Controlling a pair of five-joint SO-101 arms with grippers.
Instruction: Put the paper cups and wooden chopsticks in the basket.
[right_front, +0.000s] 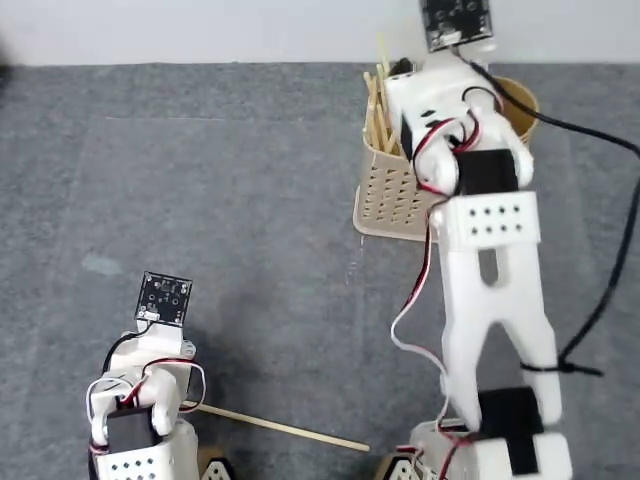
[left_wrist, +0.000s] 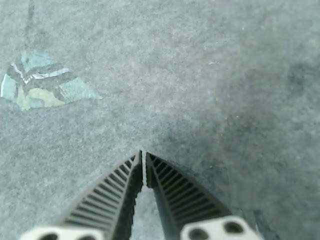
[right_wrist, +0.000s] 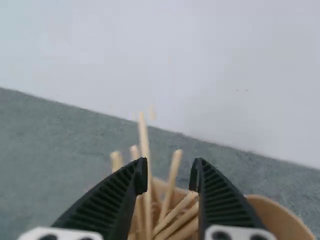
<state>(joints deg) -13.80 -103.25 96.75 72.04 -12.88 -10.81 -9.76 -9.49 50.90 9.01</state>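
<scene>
A cream perforated basket (right_front: 392, 195) stands at the back of the grey table, with several wooden chopsticks (right_front: 378, 100) upright in it. A tan paper cup (right_front: 522, 105) sits in it, half hidden under the right arm (right_front: 480, 200). My right gripper (right_wrist: 169, 172) hangs open just above the chopsticks (right_wrist: 144, 142), and one stick rises between its fingers; the cup's rim (right_wrist: 274, 211) shows beside them. One more chopstick (right_front: 285, 428) lies flat near the front edge, next to the left arm (right_front: 145, 395). My left gripper (left_wrist: 144, 167) is shut on nothing, low over bare carpet.
A shiny patch of tape (left_wrist: 40, 85) is stuck to the carpet ahead of the left gripper. A black cable (right_front: 610, 270) runs along the table's right side. A pale wall (right_wrist: 200, 60) rises right behind the basket. Open carpet lies between the two arms.
</scene>
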